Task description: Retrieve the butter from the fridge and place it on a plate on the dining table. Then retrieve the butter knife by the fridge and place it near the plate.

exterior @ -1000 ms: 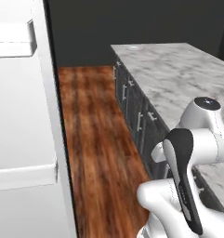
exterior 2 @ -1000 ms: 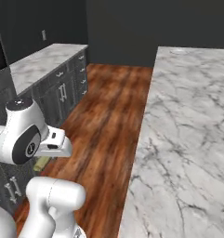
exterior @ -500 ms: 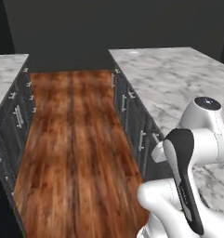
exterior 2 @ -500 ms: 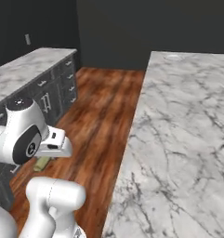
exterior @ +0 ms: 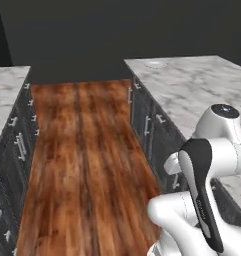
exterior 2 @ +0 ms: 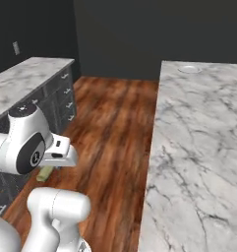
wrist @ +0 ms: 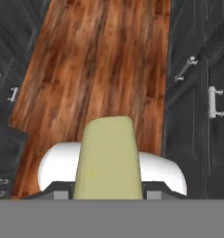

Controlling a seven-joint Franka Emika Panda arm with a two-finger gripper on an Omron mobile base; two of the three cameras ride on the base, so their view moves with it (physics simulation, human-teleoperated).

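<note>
Currently the tool (wrist: 108, 197) grips the pale yellowish-green oblong butter stick (wrist: 108, 160), bottom centre of hand view. Transport step: the round white-grey plate (exterior 2: 190, 69) sits upper right on the white veined marble table (exterior 2: 198, 147). Next move likely needs approach, then lowering onto it.

No readable text, labels, brands, numbers or signs anywhere here. There is a faint marking on the robot arm's dark link in the left base view, but it is too small and blurred to read.
</note>
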